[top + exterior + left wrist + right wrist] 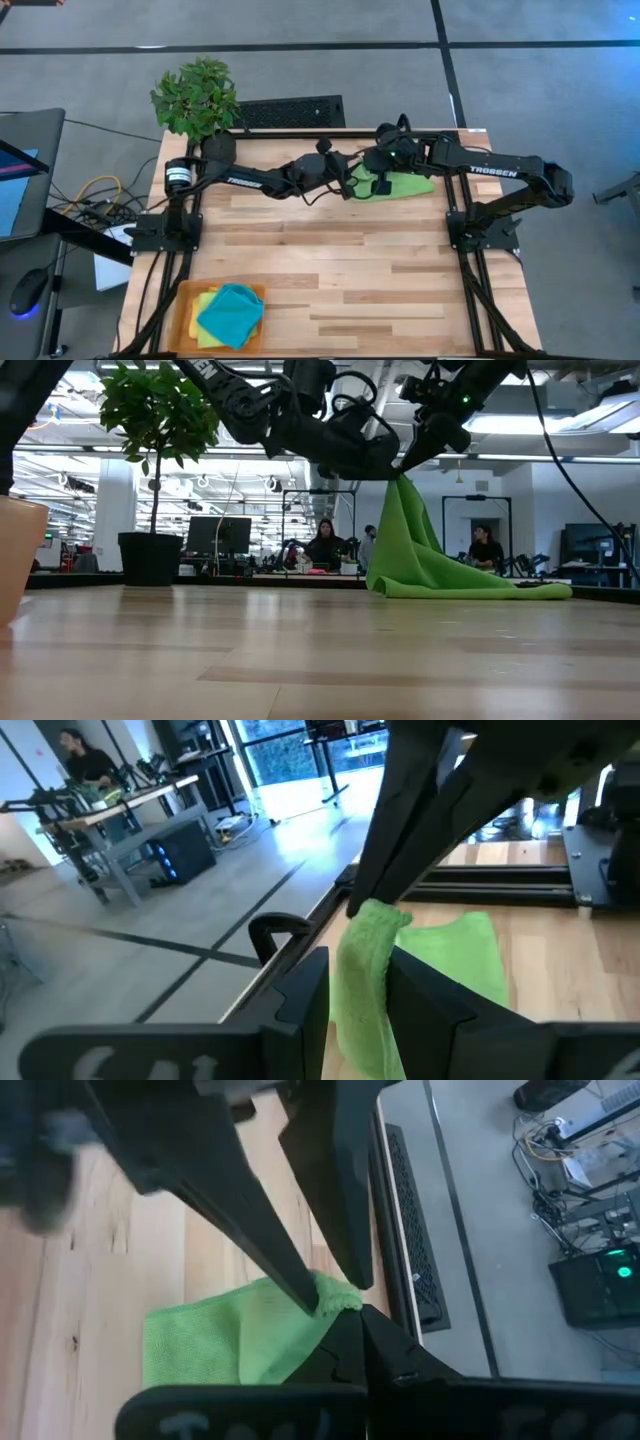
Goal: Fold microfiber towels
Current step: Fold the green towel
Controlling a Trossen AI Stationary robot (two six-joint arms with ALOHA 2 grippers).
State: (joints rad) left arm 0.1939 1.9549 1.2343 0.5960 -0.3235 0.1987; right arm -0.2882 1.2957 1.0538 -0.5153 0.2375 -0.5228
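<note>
**Both claws pinch one raised edge of the green towel**

We see the lime green towel (pixel 398 185) at the upper right of centre in the high view, at the far edge of the table (pixel 330 270). Its long axis runs left to right there, and the bulk of the cloth lies to the right of the two claws, under the right arm. The left gripper (pixel 352 181) and the right gripper (pixel 381 184) meet just beside each other at the towel's left end. We judge the right arm to be nearer the spread cloth, while the left arm reaches across to it.

In the left wrist view, the left gripper (pixel 360 995) has its fingers partly closed on a bunched fold of the green towel. In the right wrist view, the right gripper (pixel 345 1315) is clamped tight on the same raised edge.

From the low view, the towel (pixel 420 555) hangs as a tent from the claws, its lower part trailing flat on the table toward the right. It looks soft, fuzzy and limp.

The other towels (pixel 230 313), teal on top of yellow and green, sit stacked on the orange tray (pixel 186 300) at lower left, well apart.
</note>
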